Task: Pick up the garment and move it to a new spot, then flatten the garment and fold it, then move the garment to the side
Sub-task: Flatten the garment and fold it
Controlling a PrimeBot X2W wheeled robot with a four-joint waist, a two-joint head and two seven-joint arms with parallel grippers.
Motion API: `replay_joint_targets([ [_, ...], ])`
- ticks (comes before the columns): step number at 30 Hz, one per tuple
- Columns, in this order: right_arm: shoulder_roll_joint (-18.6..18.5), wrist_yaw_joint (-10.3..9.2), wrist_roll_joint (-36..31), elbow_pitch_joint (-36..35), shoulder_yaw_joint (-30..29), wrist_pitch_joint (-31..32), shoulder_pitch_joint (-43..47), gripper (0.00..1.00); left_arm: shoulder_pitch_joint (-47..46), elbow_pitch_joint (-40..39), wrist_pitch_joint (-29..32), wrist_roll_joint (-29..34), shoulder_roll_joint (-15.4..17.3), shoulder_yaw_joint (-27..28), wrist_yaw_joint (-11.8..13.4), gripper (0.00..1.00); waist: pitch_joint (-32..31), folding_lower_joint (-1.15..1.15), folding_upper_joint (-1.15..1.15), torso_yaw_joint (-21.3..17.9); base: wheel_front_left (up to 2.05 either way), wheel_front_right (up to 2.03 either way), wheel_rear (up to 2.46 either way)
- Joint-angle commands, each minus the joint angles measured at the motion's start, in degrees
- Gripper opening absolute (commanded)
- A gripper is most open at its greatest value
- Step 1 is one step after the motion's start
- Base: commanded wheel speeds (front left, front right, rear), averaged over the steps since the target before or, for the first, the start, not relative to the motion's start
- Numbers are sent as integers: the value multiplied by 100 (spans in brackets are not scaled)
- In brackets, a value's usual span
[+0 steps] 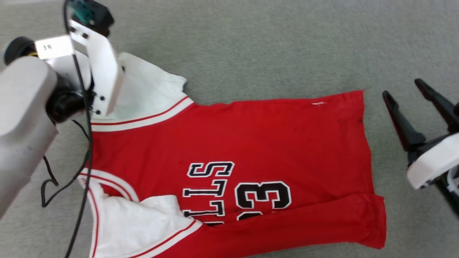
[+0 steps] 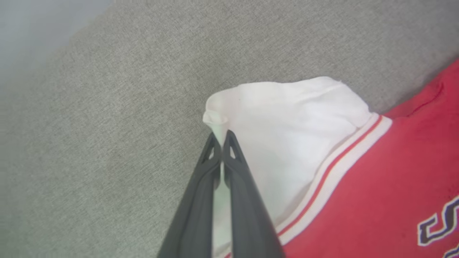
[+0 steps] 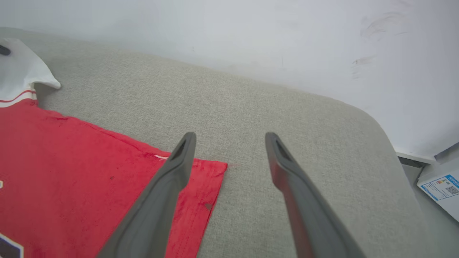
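Jersey point(image 1: 272, 143): lay spread on grey upholstery point(image 1: 251, 43), near edge folded over.
Left gripper point(image 2: 222, 138): clamped tight on its white sleeve point(image 2: 287, 118).
Right gripper point(image 3: 230, 138): fingers wide apart, empty, near the hem.

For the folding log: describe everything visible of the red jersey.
The red jersey, soft cloth, has white short sleeves, red-and-white striped trim and black, white-outlined lettering and a 23. It lies spread on the grey fabric surface, hem toward the robot's right, its near side folded over part of the print. The left gripper is shut on the far white sleeve; the right gripper hangs open beside the hem.
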Motion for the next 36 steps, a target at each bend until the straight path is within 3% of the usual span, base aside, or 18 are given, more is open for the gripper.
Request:
replay_joint_targets([
  [1,-143,-6,116,46,27,189,-180,100,93,-74,-83,29,-50,-40,-5,0,-158,-1,0,180,0,0,0],
  [9,-1025,-5,1105,665,608,2163,-966,100,93,-676,-523,138,-71,-244,-5,0,-273,-1,0,517,0,0,0],
  [16,-1400,-5,1578,1150,1269,3425,-1633,100,-84,-1055,-650,219,-91,-359,-6,0,-117,-1,0,785,0,0,0],
  [21,-1361,-5,1576,1609,1630,3628,-2006,100,-215,-1227,-709,271,-97,-372,-6,0,75,-1,0,939,0,0,0],
  [31,-1099,-3,1711,2645,2507,3361,-2067,100,-300,-1325,-814,321,-47,-396,-6,0,324,-1,0,1076,0,0,0],
  [33,-1094,-2,1747,2724,2613,3194,-2127,3,-258,-1293,-842,308,-22,-406,-6,0,293,-1,0,1051,0,0,0],
  [36,-1158,-4,1780,2803,2672,2837,-2239,0,-159,-1251,-940,281,8,-401,-7,0,184,-1,0,1008,0,0,0],
])
